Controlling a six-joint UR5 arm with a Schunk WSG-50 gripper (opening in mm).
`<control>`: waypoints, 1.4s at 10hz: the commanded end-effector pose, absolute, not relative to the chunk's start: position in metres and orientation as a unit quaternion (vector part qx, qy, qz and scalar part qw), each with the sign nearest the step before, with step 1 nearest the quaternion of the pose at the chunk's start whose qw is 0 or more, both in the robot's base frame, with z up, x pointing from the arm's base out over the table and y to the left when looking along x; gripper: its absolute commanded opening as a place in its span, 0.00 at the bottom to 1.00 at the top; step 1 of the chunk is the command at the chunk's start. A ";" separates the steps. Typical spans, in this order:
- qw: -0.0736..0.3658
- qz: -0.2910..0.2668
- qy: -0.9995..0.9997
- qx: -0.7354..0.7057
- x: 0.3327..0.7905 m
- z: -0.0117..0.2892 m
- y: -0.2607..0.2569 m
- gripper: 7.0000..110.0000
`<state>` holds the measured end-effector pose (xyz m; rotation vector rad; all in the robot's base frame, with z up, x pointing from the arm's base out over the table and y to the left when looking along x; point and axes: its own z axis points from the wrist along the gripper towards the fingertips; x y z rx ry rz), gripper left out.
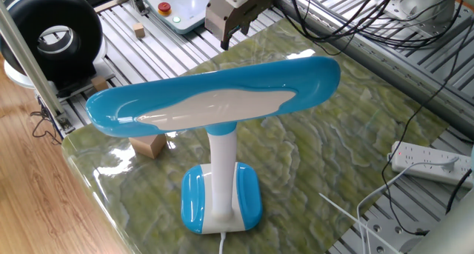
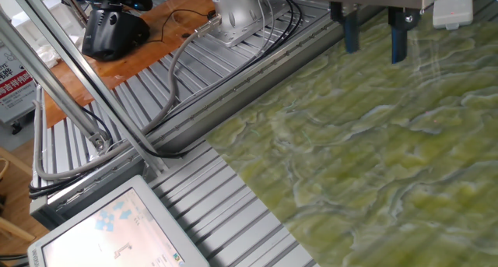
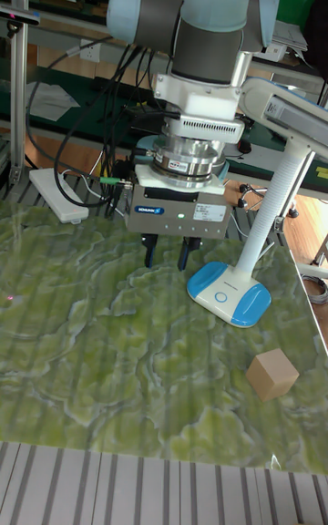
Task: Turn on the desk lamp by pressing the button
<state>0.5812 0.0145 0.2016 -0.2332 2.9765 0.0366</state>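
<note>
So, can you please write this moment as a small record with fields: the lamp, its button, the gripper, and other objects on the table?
lamp: desk lamp, upright on the green table, blue and white
button: round mark on the lamp base
gripper: gripper above the table, beside the base, not touching it
fingers: nearly closed, holding nothing
other objects: wooden cube on the table; power strip off the table edge

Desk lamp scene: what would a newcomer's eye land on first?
The big sky-blue and white desk lamp dominates, standing near the front edge of the green marbled table. Behind it hangs the end effector, fingers nearly closed, left of the lamp's base in the tall view. A small wooden cube sits on the table near that base.
</note>
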 end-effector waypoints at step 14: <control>0.038 0.061 0.963 -0.261 0.535 0.184 0.077 0.00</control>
